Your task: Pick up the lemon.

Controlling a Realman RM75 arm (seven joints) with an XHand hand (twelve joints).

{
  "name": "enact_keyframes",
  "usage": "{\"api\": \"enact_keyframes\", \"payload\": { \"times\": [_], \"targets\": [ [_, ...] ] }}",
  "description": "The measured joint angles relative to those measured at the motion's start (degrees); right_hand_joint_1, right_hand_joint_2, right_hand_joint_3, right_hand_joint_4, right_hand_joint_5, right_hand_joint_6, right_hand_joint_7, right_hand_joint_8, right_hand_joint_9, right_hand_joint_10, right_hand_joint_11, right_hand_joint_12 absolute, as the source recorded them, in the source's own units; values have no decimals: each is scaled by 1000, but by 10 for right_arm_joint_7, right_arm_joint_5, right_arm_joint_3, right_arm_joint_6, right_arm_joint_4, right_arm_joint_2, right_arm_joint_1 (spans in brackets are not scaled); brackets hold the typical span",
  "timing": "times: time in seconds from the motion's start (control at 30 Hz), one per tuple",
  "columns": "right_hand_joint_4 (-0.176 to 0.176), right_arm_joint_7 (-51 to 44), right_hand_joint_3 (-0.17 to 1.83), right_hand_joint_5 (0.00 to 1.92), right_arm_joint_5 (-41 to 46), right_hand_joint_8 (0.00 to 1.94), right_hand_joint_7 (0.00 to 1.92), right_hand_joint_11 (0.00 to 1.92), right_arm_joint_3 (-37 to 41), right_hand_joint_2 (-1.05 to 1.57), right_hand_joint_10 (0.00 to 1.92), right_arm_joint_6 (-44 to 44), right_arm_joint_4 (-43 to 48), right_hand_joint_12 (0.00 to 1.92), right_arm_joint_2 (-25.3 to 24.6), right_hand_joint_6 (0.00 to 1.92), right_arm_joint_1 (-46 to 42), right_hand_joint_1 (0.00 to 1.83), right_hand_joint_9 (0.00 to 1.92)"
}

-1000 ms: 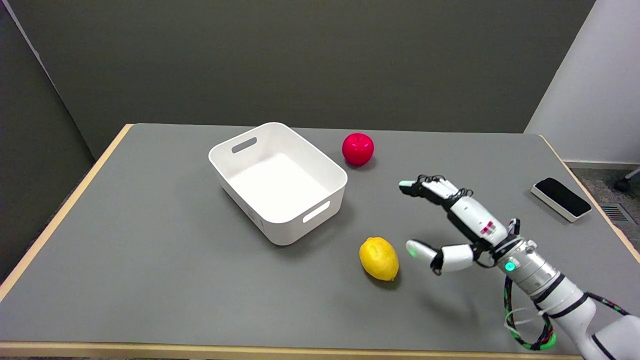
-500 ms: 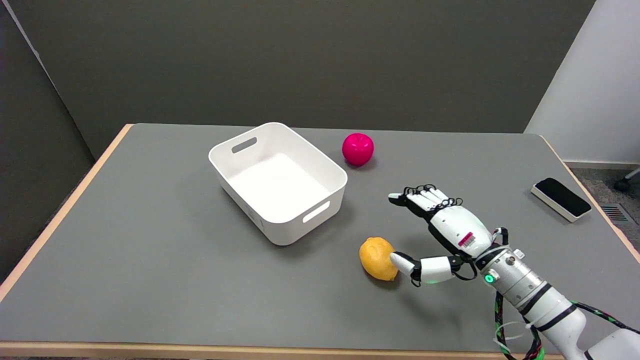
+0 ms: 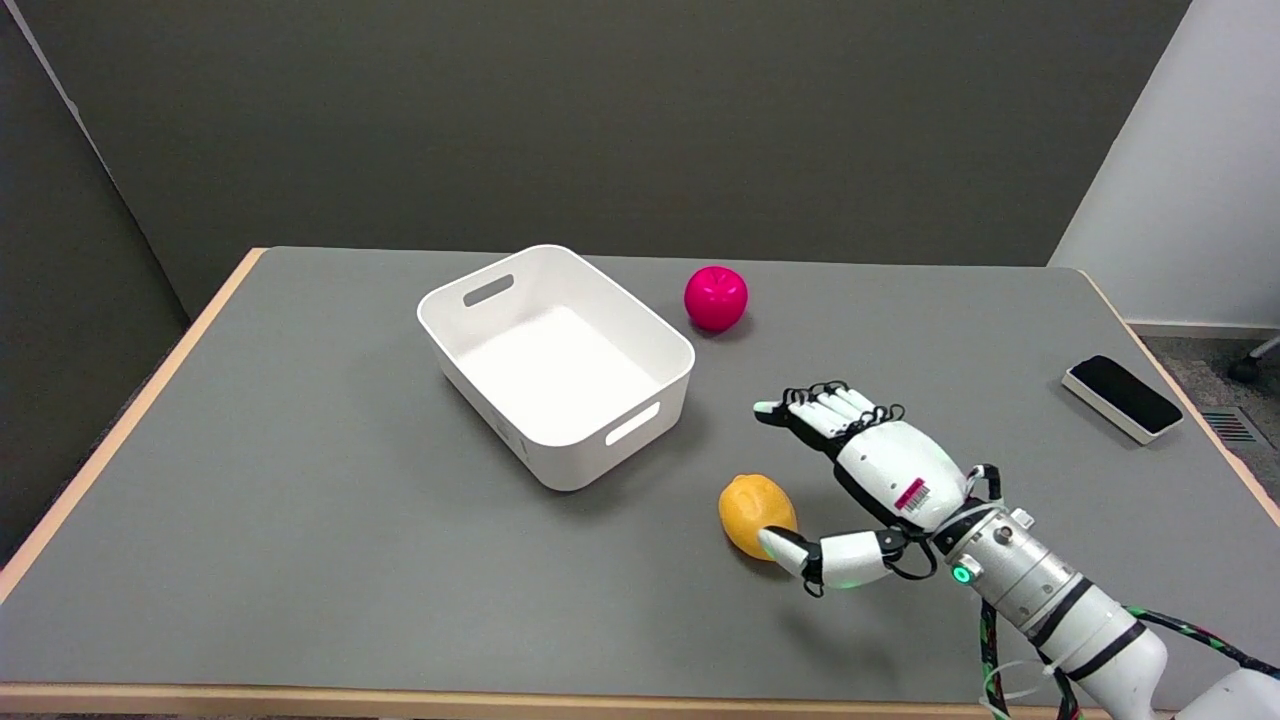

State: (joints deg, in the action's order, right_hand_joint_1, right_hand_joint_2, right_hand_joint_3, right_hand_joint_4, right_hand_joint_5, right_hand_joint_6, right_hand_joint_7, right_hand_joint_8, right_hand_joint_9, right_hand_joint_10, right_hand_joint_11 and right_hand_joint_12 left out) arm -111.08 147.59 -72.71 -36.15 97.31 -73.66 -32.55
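Observation:
The yellow lemon (image 3: 754, 508) lies on the grey table (image 3: 300, 480), just in front of the white bin's near right corner. My right hand (image 3: 868, 480) comes in from the lower right, held low beside the lemon with its fingers spread. The thumb tip (image 3: 778, 546) sits at the lemon's near right side, touching it or nearly so. The other fingers (image 3: 815, 410) stretch out past the lemon's far right side, apart from it. Nothing is held in the hand.
A white bin (image 3: 556, 365) with cut-out handles stands empty at the table's middle. A red apple-like ball (image 3: 716, 298) sits behind it to the right. A black-topped white block (image 3: 1122, 397) lies near the right edge.
My right hand has moved left and lower towards the lemon, from clear of it to straddling its right side. The thumb now reaches the lemon's near side. The lemon has stayed put.

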Motion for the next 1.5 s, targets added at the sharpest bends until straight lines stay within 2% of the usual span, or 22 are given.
{"api": "enact_keyframes", "payload": {
  "times": [0.77, 1.5],
  "targets": [
    [-153, 45, 803, 178, 1, 461, 270, 35, -44, 652, 881, 85, -25, 1283, 62, 416, 44, 521, 122],
    [-161, 68, 814, 172, 0, 484, 287, 47, -84, 671, 893, 91, -56, 1291, 69, 414, 36, 554, 144]
  ]
}}
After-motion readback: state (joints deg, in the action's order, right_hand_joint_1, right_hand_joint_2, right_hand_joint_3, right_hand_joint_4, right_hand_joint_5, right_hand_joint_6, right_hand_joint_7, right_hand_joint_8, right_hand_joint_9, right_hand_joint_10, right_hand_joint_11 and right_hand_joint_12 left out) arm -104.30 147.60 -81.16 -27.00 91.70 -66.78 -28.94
